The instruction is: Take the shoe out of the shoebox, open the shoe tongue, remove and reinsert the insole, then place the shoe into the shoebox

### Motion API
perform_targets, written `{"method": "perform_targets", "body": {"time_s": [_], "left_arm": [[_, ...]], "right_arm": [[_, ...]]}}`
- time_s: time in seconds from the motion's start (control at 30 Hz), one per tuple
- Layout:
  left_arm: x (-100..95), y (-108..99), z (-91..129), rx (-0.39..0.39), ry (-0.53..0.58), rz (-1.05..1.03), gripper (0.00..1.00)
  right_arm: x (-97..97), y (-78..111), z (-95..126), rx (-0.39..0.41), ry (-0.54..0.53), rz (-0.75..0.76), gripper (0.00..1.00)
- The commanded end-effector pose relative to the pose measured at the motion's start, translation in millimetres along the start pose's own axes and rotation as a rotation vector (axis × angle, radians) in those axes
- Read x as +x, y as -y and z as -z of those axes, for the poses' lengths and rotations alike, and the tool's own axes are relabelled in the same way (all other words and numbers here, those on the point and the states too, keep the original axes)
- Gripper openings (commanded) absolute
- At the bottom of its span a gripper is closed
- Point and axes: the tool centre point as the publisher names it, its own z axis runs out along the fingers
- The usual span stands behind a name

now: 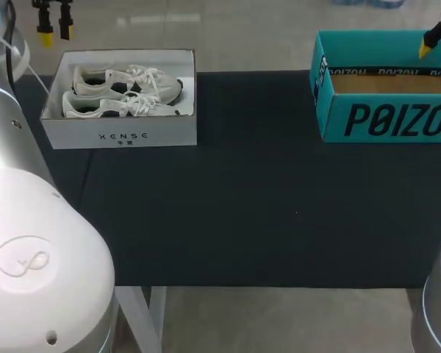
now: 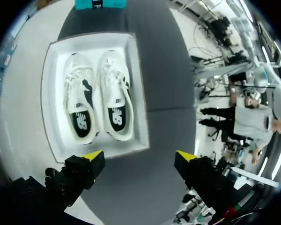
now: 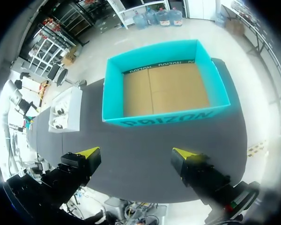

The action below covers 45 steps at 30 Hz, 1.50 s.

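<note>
My head camera looks down from behind; my left wrist camera, high up, shares its white cardboard shoebox [image 2: 139, 84], the right its teal cardboard box [image 3: 113, 89].

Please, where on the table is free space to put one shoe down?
The dark cloth between the white shoebox and the teal box is bare, and so is the strip nearer the robot along both. The teal box's floor is empty too. Crowded: the white shoebox, filled by two shoes.

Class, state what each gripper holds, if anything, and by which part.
Nothing is held: left gripper and right gripper hang open; the shoes lie in the white shoebox.
</note>
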Motion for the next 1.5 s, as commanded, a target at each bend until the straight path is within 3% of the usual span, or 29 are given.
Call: {"method": "perform_targets", "body": {"time_s": [0.03,0.07,0.13,0.2,0.27,0.37,0.5,0.6,0.67,1.17,1.37,1.5], "left_arm": [[-13.1,1.5,10.0,0.07,-0.115,0.886,1.0],[-12.9,4.9,11.9,0.092,-0.02,1.036,1.0],[-5.6,9.7,15.7,0.244,0.083,1.282,1.0],[3.6,16.1,11.0,0.257,0.331,1.487,1.0],[11.0,20.2,4.6,0.346,0.394,1.598,1.0],[20.6,20.2,-5.5,0.417,0.484,1.766,1.0],[26.5,16.1,-17.0,0.445,0.584,1.885,1.0],[30.0,17.3,-21.2,0.471,0.593,1.885,1.0],[28.9,19.5,-22.1,0.434,0.592,1.878,1.0],[33.3,33.9,1.3,0.104,1.04,1.891,1.0],[35.5,36.7,-4.9,0.122,0.973,1.874,1.0],[40.2,39.6,-12.7,0.224,0.927,1.885,1.0]], "right_arm": [[0.3,0.5,0.2,-0.001,0.003,-0.002,1.0],[0.3,0.5,0.2,-0.001,0.003,-0.002,1.0],[0.3,0.5,0.2,-0.001,0.003,-0.002,1.0],[0.3,0.5,0.2,-0.001,0.003,-0.002,1.0],[0.3,0.5,0.2,-0.001,0.003,-0.002,1.0],[0.3,0.5,0.2,-0.001,0.003,-0.002,1.0],[0.3,0.5,0.2,-0.001,0.003,-0.002,1.0],[0.3,0.5,0.2,-0.001,0.003,-0.002,1.0],[0.3,0.5,0.2,-0.001,0.003,-0.002,1.0],[0.3,0.5,0.2,-0.001,0.003,-0.002,1.0],[0.3,0.5,0.2,-0.001,0.003,-0.002,1.0],[0.3,0.5,0.2,-0.001,0.003,-0.002,1.0]]}}
